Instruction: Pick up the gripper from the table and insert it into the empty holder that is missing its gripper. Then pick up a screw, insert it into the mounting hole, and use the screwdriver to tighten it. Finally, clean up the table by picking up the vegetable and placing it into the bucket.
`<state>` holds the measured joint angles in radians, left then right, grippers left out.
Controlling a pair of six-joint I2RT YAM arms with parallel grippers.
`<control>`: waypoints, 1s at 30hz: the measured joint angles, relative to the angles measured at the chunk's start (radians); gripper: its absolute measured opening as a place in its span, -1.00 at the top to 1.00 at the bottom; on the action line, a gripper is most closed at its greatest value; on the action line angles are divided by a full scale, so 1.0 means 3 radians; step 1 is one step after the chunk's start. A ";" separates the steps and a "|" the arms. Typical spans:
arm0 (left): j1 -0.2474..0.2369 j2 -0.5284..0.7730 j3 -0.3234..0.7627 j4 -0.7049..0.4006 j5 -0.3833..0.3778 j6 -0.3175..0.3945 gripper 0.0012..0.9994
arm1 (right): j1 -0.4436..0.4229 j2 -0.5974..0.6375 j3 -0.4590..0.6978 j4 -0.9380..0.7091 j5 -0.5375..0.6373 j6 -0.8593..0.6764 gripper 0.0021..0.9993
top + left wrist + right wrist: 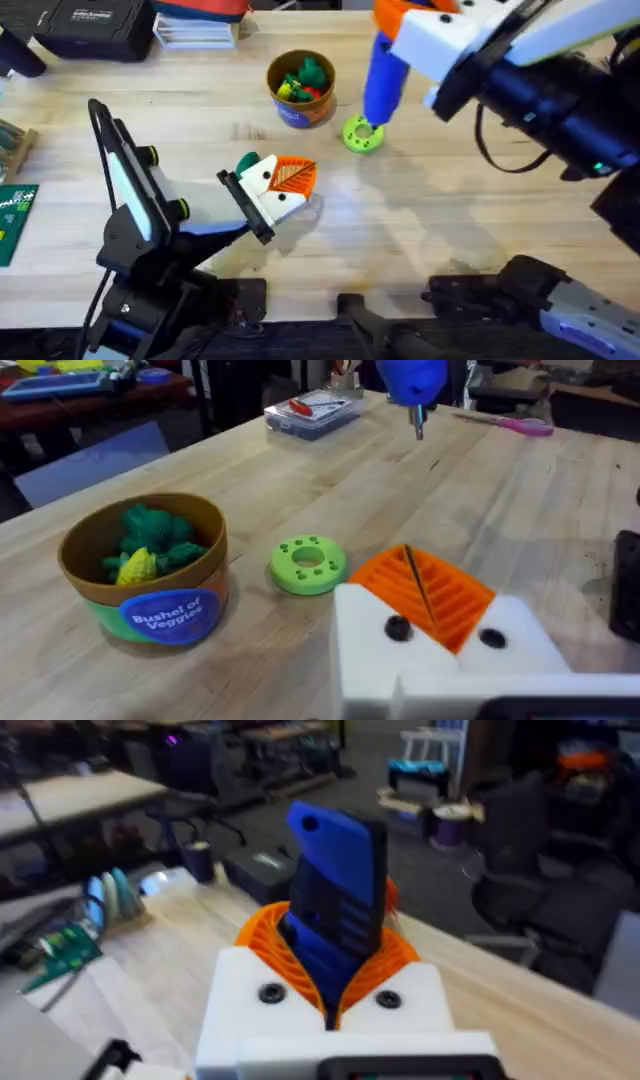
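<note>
Left gripper (278, 190) low at centre table, orange ribbed pads (425, 592) pressed together, nothing between. Bucket (300, 88) at about 12 o'clock from it, already holding the dark-green vegetable (155, 530) beside a yellow piece. Green disc (362, 135) at 4 o'clock of the bucket. To the right of the disc, screwdriver (381, 78) hanging tip-down, handle clamped in the right gripper (330, 985). Probably light, rigid and smooth; best held mid-handle and kept upright to stop twisting.
</note>
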<state>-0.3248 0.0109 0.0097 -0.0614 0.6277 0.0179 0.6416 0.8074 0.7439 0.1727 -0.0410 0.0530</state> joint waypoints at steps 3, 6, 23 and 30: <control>0.0000 0.0000 0.0000 -0.0001 0.0000 0.0000 0.98 | 0.0234 -0.0001 -0.0039 0.0280 0.0049 -0.0031 0.96; 0.0000 0.0001 0.0000 0.0000 0.0000 0.0000 0.98 | 0.0435 -0.0001 -0.0196 0.0779 0.0074 -0.0087 0.96; 0.0000 0.0000 0.0000 0.0000 -0.0001 -0.0053 0.98 | 0.1046 0.0849 -0.0747 0.2821 -0.0132 -0.0167 0.96; 0.0000 0.0000 0.0000 -0.0001 -0.0001 -0.0105 0.99 | 0.1199 0.0944 -0.0747 0.2839 -0.0195 -0.0167 0.96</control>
<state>-0.3248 0.0109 0.0097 -0.0616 0.6273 -0.0135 1.0013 1.0904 0.5198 1.0244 -0.0993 0.0029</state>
